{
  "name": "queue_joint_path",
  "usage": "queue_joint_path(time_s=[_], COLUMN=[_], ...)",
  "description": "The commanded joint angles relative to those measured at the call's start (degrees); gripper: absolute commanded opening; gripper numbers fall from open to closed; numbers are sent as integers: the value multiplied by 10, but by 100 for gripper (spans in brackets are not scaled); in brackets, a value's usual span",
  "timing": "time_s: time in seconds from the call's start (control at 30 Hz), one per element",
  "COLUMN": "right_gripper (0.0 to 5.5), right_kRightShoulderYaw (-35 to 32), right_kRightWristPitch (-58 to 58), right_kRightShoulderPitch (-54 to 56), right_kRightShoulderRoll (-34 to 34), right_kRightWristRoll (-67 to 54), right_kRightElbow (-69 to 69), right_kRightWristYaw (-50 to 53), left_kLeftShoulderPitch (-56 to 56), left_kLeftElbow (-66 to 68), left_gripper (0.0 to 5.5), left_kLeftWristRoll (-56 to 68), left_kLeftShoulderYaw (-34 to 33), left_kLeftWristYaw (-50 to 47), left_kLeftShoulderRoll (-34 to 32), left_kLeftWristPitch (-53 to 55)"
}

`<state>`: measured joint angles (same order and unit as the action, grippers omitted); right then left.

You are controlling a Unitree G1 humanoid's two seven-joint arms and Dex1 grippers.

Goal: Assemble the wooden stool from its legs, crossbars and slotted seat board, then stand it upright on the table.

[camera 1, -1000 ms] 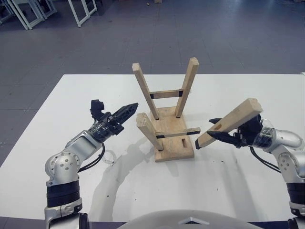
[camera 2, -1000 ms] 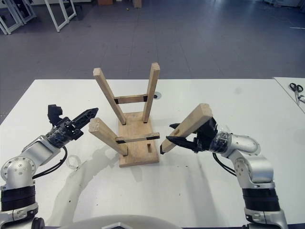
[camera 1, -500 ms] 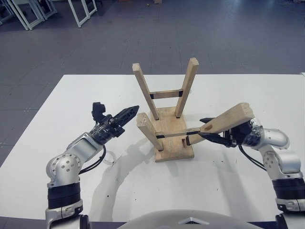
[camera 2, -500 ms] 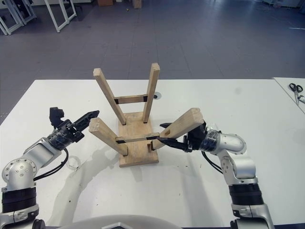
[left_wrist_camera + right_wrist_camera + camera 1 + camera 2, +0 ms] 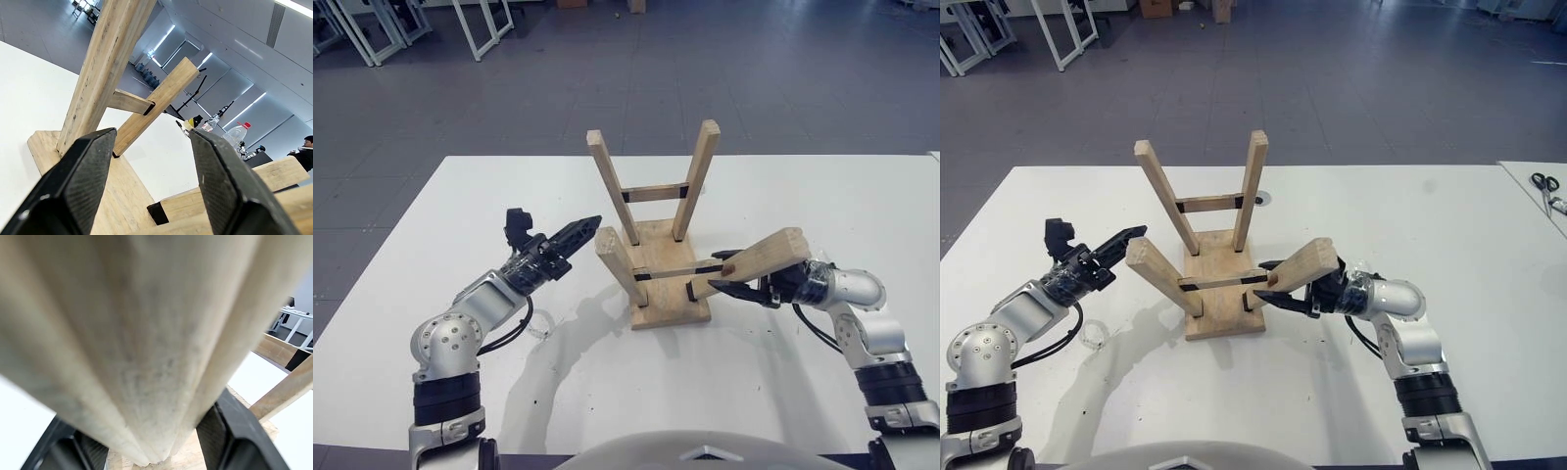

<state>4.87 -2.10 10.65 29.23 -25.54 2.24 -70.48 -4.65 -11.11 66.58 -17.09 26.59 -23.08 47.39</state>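
Here the right claw (image 5: 736, 274) grips the last leg (image 5: 762, 258), whose lower end, just ahead, sits at the board (image 5: 666, 315) and crossbar (image 5: 677, 271); next it likely needs pressing home. The left claw (image 5: 582, 241) gapes empty beside the third leg (image 5: 621, 266).

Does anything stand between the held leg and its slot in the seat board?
Nothing visible does: the leg, in the right gripper, has its lower end at the seat board, by the crossbar's free end.
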Motion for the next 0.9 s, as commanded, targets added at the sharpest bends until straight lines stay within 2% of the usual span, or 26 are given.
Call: queue_joint_path(time_s=[0.03, 0.23, 0.43, 0.73, 0.9], right_gripper=[216, 216, 216, 216, 216], right_kRightShoulderYaw=[18, 16, 24, 41, 39], right_kRightWristPitch=[60, 119, 118, 115, 110], right_kRightShoulderPitch=[11, 38, 36, 43, 60], right_kRightShoulderRoll=[10, -1, -22, -57, -65], right_kRightWristRoll=[22, 12, 23, 75, 88], right_kRightElbow=[-15, -20, -64, -45, -21], right_kRightWristYaw=[29, 58, 91, 169, 190], left_kLeftShoulderPitch=[8, 13, 8, -46, -125], left_kLeftElbow=[-11, -14, 0, 18, -70], left_gripper=[277, 277, 277, 277, 277], left_kLeftWristRoll=[-6, -6, -26, -99, -29], left_kLeftShoulderYaw=[0, -3, -29, -76, -105], left_kLeftWristYaw=[-10, -14, -38, -102, -147], left_kLeftShoulderRoll=[4, 11, 1, -23, -62], left_kLeftWristPitch=[4, -1, -18, -69, -35])
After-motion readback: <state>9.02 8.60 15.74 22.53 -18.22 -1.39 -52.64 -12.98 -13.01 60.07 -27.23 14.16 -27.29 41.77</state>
